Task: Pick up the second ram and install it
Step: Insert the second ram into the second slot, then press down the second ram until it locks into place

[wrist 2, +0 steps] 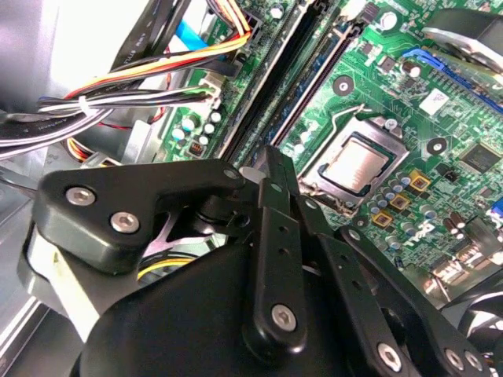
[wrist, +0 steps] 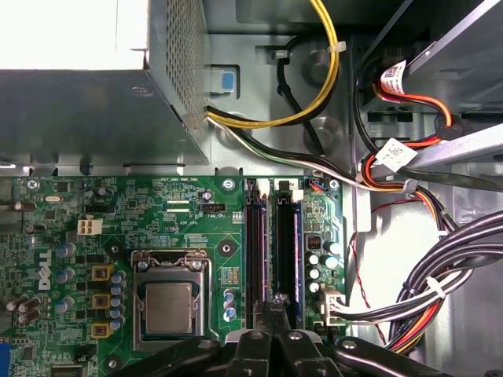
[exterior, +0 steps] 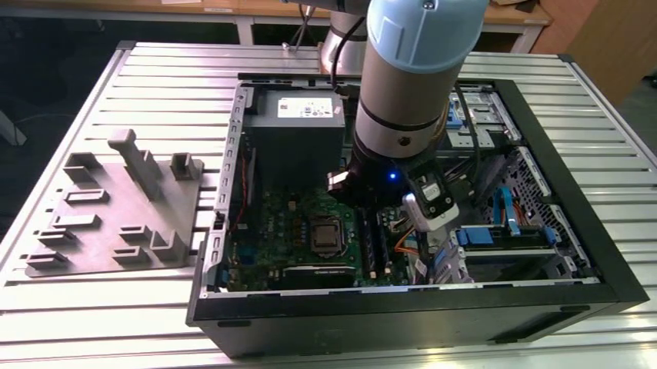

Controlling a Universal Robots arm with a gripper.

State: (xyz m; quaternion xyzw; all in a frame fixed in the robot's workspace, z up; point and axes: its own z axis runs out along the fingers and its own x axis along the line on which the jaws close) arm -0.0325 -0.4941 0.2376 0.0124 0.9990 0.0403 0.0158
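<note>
Fig. | gripper (wrist: 275, 302) low over mobo (wrist: 157, 212) slots, center of case (exterior: 575, 192) in ext. view | jaws closed together, nothing seen between | ram (wrist: 297, 251) stands in slot just beside tips | step: prob. seating | next needs straight, even downward push

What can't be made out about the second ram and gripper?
- Whether the second ram is seated: the arm partly covers the memory slots in the exterior view.
- What the gripper holds: the first wrist view's edge cuts it off; its own links mask it in the second.

Exterior high, oblique; wrists close above motherboard (wrist: 157, 228)
</note>
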